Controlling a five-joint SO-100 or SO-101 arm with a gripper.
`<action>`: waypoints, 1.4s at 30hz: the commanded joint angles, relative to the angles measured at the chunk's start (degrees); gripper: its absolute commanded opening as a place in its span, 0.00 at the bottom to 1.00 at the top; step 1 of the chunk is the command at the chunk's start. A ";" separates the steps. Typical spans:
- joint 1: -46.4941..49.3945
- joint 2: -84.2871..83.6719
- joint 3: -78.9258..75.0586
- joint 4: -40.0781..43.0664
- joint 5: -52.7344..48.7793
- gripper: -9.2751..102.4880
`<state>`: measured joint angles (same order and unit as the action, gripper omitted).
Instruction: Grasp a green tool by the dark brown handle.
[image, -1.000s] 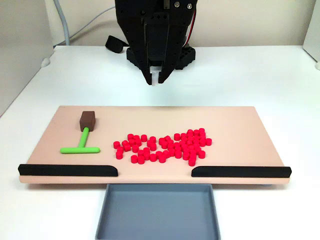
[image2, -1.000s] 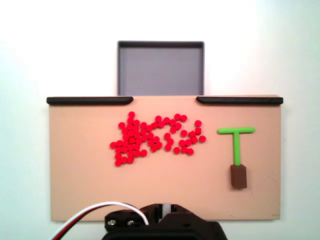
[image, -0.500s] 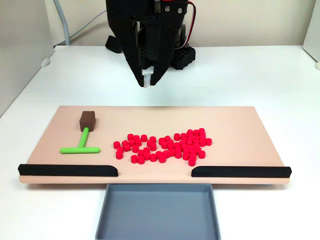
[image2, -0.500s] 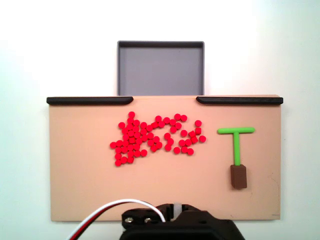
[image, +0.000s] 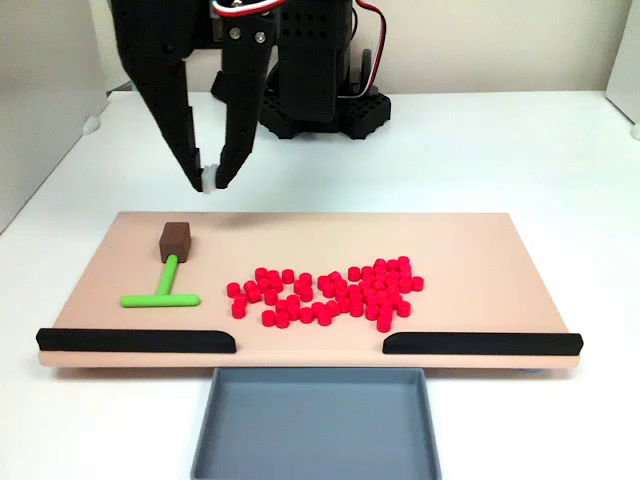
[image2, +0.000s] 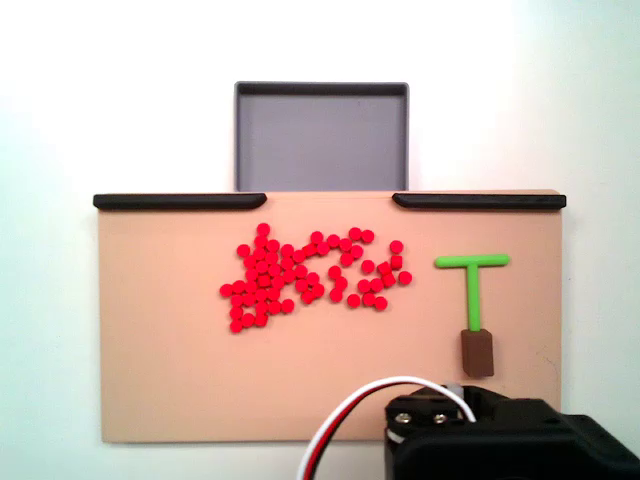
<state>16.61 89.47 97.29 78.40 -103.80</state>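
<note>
Above the board's far edge, pincer shut, empty; dark brown handle near, red cylinders beside green tool

Green tool flat on the tan board, right side, crossbar toward the black bars, brown handle nearest the arm. Red cylinders clustered mid-board. Gray tray beyond the board on the white bench.

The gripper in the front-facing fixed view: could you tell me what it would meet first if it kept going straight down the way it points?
Probably the far edge of the tan board, just behind the brown handle. The gripper hangs above them, though depth is unclear.
</note>
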 joint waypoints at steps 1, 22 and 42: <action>1.93 -0.09 -2.46 -1.14 -1.85 0.10; 5.10 -5.71 -6.15 -4.66 -10.02 0.30; 5.98 -10.02 -6.33 -6.94 -9.40 0.27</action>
<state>22.68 79.19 92.99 71.81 -113.73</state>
